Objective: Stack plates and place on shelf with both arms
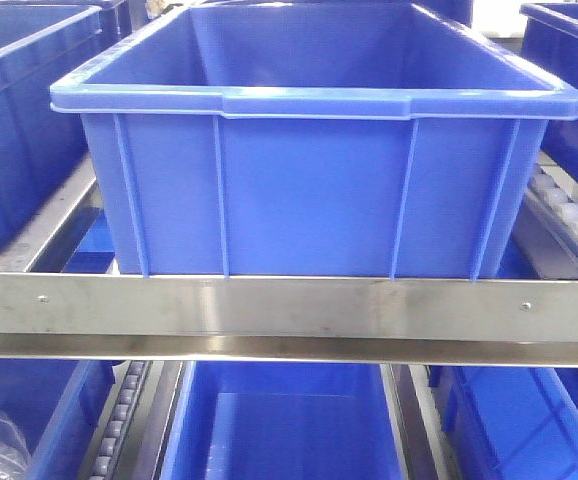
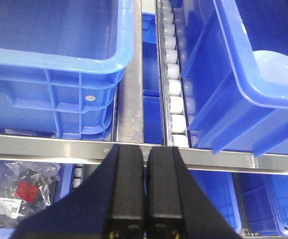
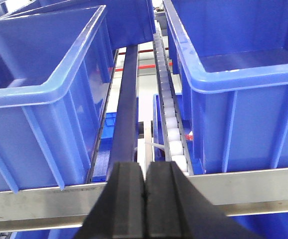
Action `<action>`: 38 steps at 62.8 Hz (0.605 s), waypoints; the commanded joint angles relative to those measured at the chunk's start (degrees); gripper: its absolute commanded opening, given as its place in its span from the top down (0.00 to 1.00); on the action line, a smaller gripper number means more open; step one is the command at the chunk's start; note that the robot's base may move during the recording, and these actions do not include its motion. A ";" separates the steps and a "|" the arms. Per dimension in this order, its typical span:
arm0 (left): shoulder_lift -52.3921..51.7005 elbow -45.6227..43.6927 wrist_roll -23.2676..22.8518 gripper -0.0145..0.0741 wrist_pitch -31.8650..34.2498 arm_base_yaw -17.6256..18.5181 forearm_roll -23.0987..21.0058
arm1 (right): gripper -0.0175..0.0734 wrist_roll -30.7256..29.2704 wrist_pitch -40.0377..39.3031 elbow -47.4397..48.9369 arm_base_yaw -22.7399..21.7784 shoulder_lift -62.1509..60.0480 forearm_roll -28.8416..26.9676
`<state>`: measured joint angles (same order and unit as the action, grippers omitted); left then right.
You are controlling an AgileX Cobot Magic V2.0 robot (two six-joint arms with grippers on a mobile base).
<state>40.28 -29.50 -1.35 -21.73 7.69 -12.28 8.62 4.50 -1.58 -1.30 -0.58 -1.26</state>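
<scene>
The shelf's brushed-steel front rail (image 1: pixel 289 305) runs across the front view, with a big blue crate (image 1: pixel 309 190) standing on the tier behind it. In the left wrist view, a pale bluish-white rounded shape (image 2: pixel 279 69) shows inside the crate on the right. It looks like part of a plate, and the rest is hidden by the crate wall. My left gripper (image 2: pixel 145 148) is shut and empty, its tips over the rail (image 2: pixel 44 144). In the right wrist view, the right gripper (image 3: pixel 145 164) is shut too, holding nothing, in front of the rail (image 3: pixel 34 204) between two crates.
White roller tracks (image 2: pixel 174 89) (image 3: pixel 169 119) run between the crates. More blue crates fill the lower tier (image 1: pixel 279 430) and both sides. A clear plastic bag with a red label (image 2: pixel 24 191) lies in a lower left crate.
</scene>
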 commanded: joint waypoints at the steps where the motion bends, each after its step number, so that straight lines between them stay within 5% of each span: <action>1: -0.51 -1.60 -0.01 0.73 4.41 0.10 0.63 | 0.77 0.05 -5.61 0.86 -0.46 -1.23 0.70; 17: -9.94 1.92 -0.01 0.73 8.14 -0.26 10.13 | 0.77 0.05 -5.61 0.86 -0.46 -1.23 0.70; 38: -31.57 24.24 -0.21 0.73 23.59 -3.38 9.48 | 0.77 0.05 -5.61 0.86 -0.46 -1.23 0.70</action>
<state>12.64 -7.29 -1.35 -5.83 4.62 -2.26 8.71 4.50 -1.58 -1.30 -0.58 -1.13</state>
